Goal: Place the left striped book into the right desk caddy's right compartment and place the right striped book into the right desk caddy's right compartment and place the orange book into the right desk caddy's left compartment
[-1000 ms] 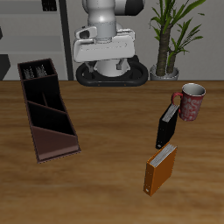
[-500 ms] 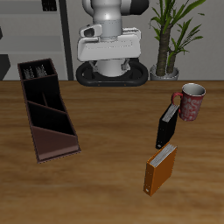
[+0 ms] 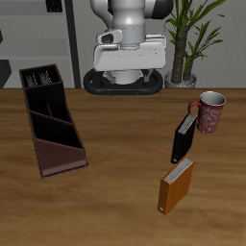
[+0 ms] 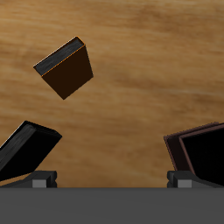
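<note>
The orange book (image 3: pixel 176 185) stands on the table near its front edge; the wrist view shows the orange book (image 4: pixel 66 68) too. The desk caddy (image 3: pixel 50 120) lies across the table from it. Its squarish back compartment (image 3: pixel 41 79) holds two striped books standing side by side; I cannot tell them apart. The longer sloped front compartment (image 3: pixel 56 142) shows only its black inside. My gripper (image 4: pixel 112 180) hangs high over the table's back, far from every book. Its fingers (image 4: pixel 42 179) sit wide apart, open, with nothing between them.
A plain black book (image 3: pixel 183 138) stands beside a flowered mug (image 3: pixel 209 110), a little behind the orange book. A potted plant (image 3: pixel 184 38) stands at the back. In the wrist view, the black book (image 4: pixel 26 149) and a caddy corner (image 4: pixel 199 154) flank the gripper.
The arm's hand has turned and shifted sideways above the table's back, toward the plant side. The books, caddy and mug have stayed put.
</note>
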Tool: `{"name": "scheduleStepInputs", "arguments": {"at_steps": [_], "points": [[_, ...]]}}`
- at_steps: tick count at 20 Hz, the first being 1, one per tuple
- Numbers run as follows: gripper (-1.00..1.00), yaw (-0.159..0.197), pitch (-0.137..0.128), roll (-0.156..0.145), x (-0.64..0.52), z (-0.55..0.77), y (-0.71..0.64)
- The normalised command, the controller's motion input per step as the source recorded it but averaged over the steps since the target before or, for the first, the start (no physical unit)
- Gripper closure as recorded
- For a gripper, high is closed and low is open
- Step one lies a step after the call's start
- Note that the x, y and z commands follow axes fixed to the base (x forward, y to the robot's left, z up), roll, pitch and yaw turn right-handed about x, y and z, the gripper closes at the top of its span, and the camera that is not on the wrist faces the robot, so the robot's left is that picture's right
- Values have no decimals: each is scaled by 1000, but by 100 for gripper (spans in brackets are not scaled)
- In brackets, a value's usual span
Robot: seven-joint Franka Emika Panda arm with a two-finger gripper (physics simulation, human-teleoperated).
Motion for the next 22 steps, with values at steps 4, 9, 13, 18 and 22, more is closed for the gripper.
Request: {"name": "scheduleStepInputs", "arguments": {"at_steps": [4,9,13,18,22], "points": [[-100,-10,19,17,356,54,159],[-100,-89,24,0,373,101,193],[-100,-47,8,19,265,73,271],[-100,-103,-13,-1,426,181,257],[-100,-59,4,7,399,44,312]]}}
